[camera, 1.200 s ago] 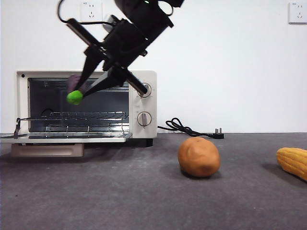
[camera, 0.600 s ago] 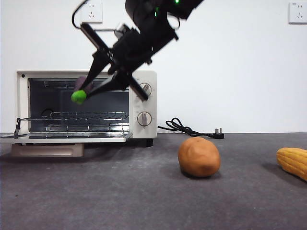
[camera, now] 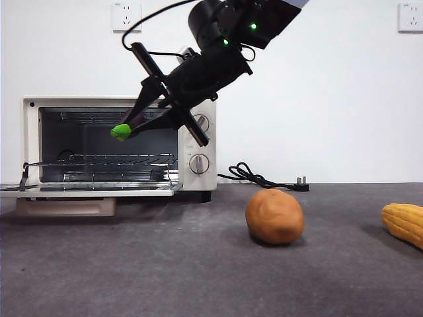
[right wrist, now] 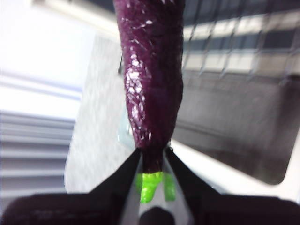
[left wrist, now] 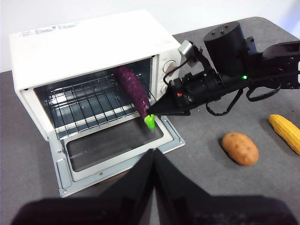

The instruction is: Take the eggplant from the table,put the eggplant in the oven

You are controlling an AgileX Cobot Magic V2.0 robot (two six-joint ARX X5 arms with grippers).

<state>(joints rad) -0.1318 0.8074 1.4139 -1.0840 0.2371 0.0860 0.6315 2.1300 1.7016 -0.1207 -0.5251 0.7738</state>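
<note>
While the left gripper [left wrist: 153,159] waits apart with jaws pressed together, the right gripper [right wrist: 153,154] clamps the dark purple oblong eggplant [left wrist: 133,89] near its green stem — body reaching inside the open cream-white toaster oven [left wrist: 84,47], above the wire rack [left wrist: 89,101].

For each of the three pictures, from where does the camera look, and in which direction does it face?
Front view: low, at table height, looking level across the table at the open oven; the right claw comes from above, shut on the eggplant.
Left wrist view: on the waiting left arm, high, looking down on the oven and the right arm; the left claw shows, shut.
Right wrist view: on the right arm, close, looking along the eggplant toward the oven rack; its own claw shows.
All three views share the eggplant and the oven.
</note>
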